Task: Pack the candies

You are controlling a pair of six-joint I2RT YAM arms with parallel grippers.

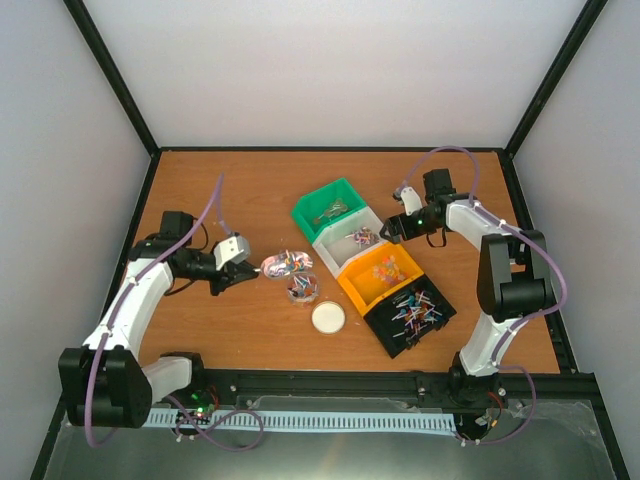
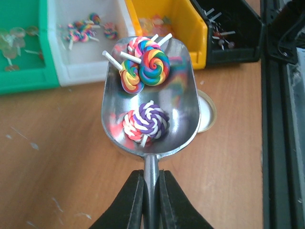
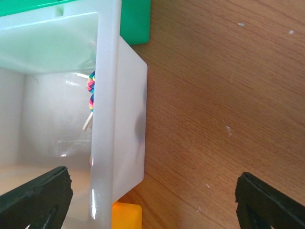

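So over on the left, the left claw [image 2: 151, 191] is clenched tight on the thin handle of a metal scoop [image 2: 183, 119], holding it roughly level above the tabletop [image 2: 57, 157]. There are candies [image 2: 154, 67] sitting in the scoop. They're little swirly lollipops on white sticks: a few rainbow ones bunched at the front lip and a purple-and-white one with a red-and-white one near the handle end.

From the top camera, just past the scoop there's a small clear jar [image 1: 302, 289] with colourful bits in it, though it's too small to make out much. Its round white lid [image 1: 328, 317] lies flat beside it.

Then comes a diagonal row of four bins, packed side by side: a green bin [image 1: 333, 210] farthest back, a white bin [image 1: 355, 240], an orange bin [image 1: 385, 272] and a black bin [image 1: 410, 310] nearest the arms. More candies are in the white bin, and the black one is full of mixed sticks.

On the right, the right claw [image 3: 152, 179] is spread wide open and grasps nothing. It's parked over the far wall of the white bin, with one finger [image 3: 33, 195] above the inside and the other above bare wood. A couple of candies lie right against that wall.
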